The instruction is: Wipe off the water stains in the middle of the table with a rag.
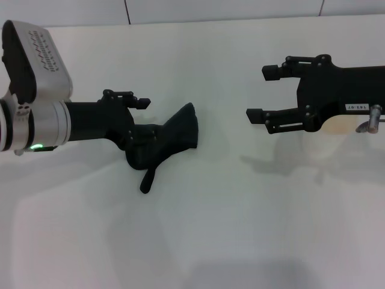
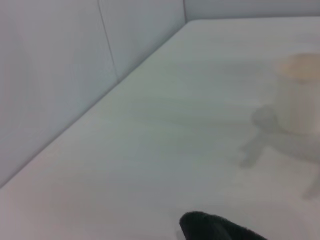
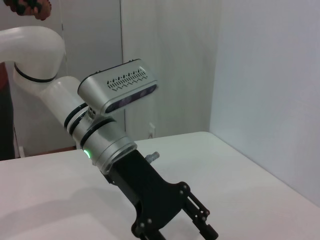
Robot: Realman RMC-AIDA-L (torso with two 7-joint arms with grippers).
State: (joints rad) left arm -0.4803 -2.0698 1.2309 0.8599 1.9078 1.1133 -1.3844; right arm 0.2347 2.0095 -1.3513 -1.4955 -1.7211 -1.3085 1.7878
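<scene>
While the left tool (image 1: 139,123) opens, the rag (image 1: 165,141) lies beneath

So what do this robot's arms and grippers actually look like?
Each arm ends in a matte black gripper built of slim linked bars with visible screws. The left gripper follows a black wrist section, a silver-white collar with a small green light, and a pale grey perforated box. The right gripper carries a small white label and a metal fitting.
</scene>
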